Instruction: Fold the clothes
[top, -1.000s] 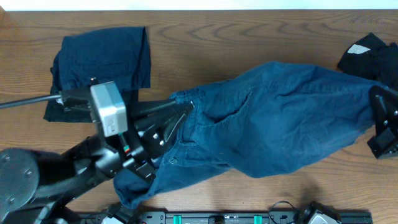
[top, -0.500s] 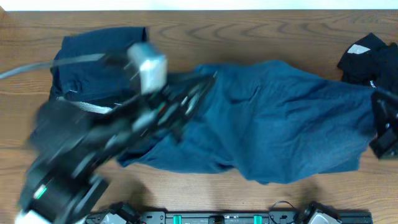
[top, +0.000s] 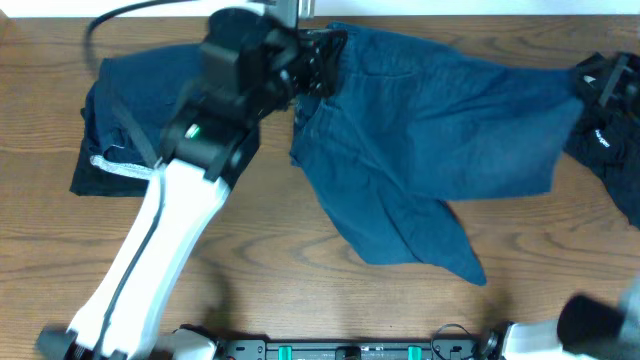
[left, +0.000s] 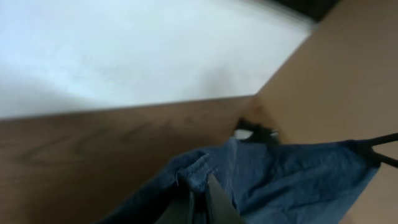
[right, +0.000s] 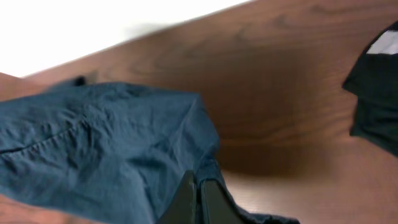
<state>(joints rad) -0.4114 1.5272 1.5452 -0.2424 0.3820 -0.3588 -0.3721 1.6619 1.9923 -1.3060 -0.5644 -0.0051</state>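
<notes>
2 grippers, 1 garment strung between them.

Near edge: bare bench (top: 250, 270). 1 loose leg of the navy shorts (top: 440, 140) trails down toward it and ends in a point on the wood.

Mid-bench: the body of the shorts spans left to right, wrinkled, not laid flat. To the left lies a folded navy garment (top: 120, 110), partly under the left arm and close beside the shorts; whether they touch, I cannot tell. To the right, a black garment (top: 615, 165) with white marks lies at the bench's end.

Far edge: left gripper (top: 322, 52) is clenched on the shorts' left end, cloth bunched at the fingertips in the wrist view. Right gripper (top: 600, 85) is clamped on the opposite end, just above the black garment.

Judgement: 1 garment looks finished and the shorts are in hand. The step is the spread-out before the 1st fold.

Next move calls for both ends lowered together under even tension, so the held edge lies straight. The trailing leg must be drawn out smooth, clear of both neighbours.
</notes>
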